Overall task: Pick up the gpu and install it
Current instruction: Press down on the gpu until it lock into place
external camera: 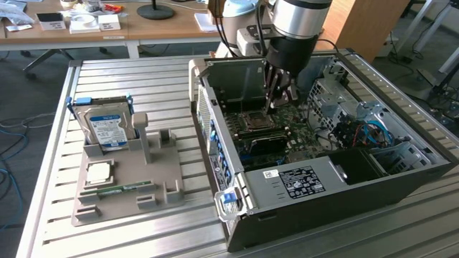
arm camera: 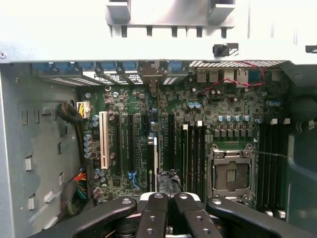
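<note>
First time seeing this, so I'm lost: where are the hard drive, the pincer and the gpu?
hard drive (external camera: 107, 129): exterior view, on its blue-white label.
pincer (arm camera: 167, 193): wrist view, midway between its fingertips.
gpu (arm camera: 153, 153): wrist view, on its thin edge over the motherboard.

The exterior view looks down from above at the open computer case (external camera: 315, 161); the wrist view peers close onto its motherboard (arm camera: 163, 139).
</note>
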